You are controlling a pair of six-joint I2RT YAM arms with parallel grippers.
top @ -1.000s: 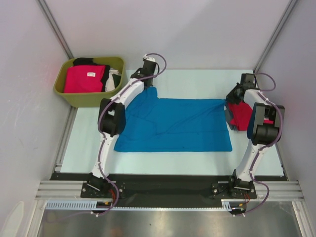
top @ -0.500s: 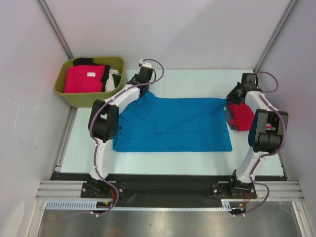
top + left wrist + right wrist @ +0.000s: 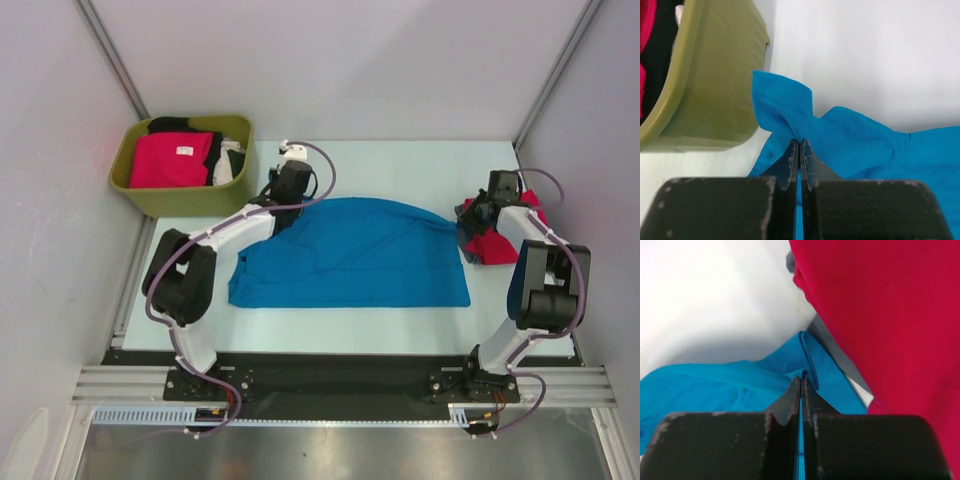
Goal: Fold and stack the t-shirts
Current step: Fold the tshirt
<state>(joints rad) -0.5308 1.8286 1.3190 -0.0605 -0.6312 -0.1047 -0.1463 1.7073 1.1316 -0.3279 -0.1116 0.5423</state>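
Top view: blue t-shirt (image 3: 350,255) lies spread on the table (image 3: 400,165), just right of the olive tub (image 3: 180,200). Its far edge bows up in an arc between the two arms. Left gripper (image 3: 284,205) is at the shirt's far corner, the one nearest the tub. Right gripper (image 3: 468,214) is at the far corner away from the tub. Red t-shirt (image 3: 490,245) sits bunched past that end, on the far side of the blue one from the tub. A crimson-pink shirt (image 3: 170,160) plus black and white cloth are in the tub.

Left wrist view: jaws closed down to a hairline gap, pinching a peak of blue cloth. Tub wall is just to the left of it.

Right wrist view: jaws pressed together the same way, with blue fabric at the tips. Red cloth fills the right of the frame, close to the pinch. Can't tell if any red is caught.

Read: first fold of the blue shirt, with both far corners gripped and raised.

Next: bring both corners toward the near hem at the same pace, keep the edge taut, and lay it down square before releasing. The right side needs to stay clear of the red shirt.
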